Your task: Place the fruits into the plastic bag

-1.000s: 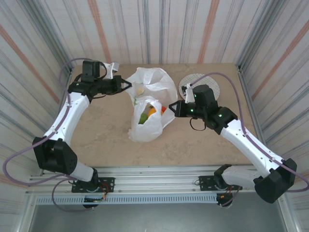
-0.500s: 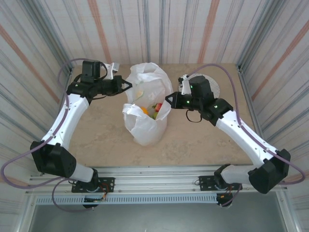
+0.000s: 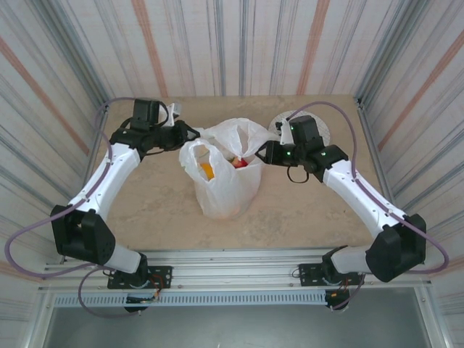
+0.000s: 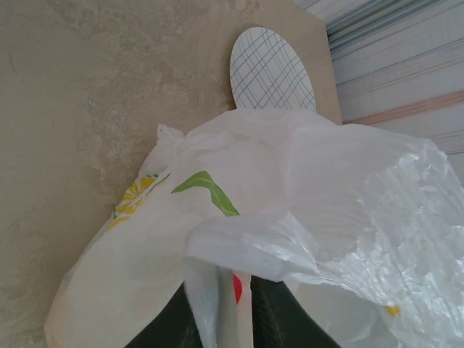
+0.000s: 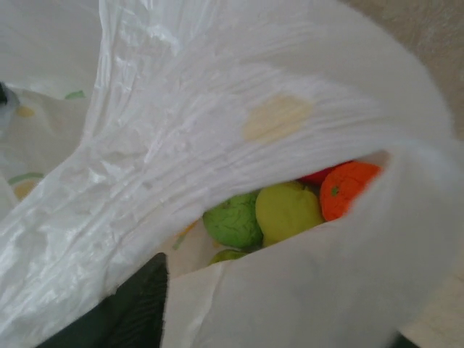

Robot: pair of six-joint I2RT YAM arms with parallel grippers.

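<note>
From above, your plastic bag (image 3: 221,181) stands upright in the middle of the table (image 3: 145,203), mouth up. The left gripper (image 3: 190,135) is against the rim at the bag's 10 o'clock. The right gripper (image 3: 261,152) meets the rim at its 2 o'clock. Through the mouth you see an orange fruit (image 3: 206,171) on the 9 o'clock side and a red fruit (image 3: 239,162) towards 1 o'clock. The checked plate (image 3: 326,129) lies flat at the bag's 2 o'clock, partly under the right wrist.

On the left wrist camera, crumpled bag film (image 4: 290,210) with a green leaf and lemon print covers the lower half. Your two dark fingers (image 4: 163,330) rise from 6 o'clock, set apart, with a strip of bag hanging between them and a red patch showing through it. The tips are under the plastic, so you cannot tell whether they pinch it or stand free. The plate (image 4: 272,69) lies at 12 o'clock, bare.

On the right wrist camera you look into the bag's mouth (image 5: 239,130). Inside, at 4 o'clock from centre, two green fruits (image 5: 233,217) touch each other, with an orange (image 5: 346,187) just beside them and a sliver of red behind. One dark finger (image 5: 138,304) shows at 7 o'clock, outside the near wall. This grip is opening, not clenched.
</note>
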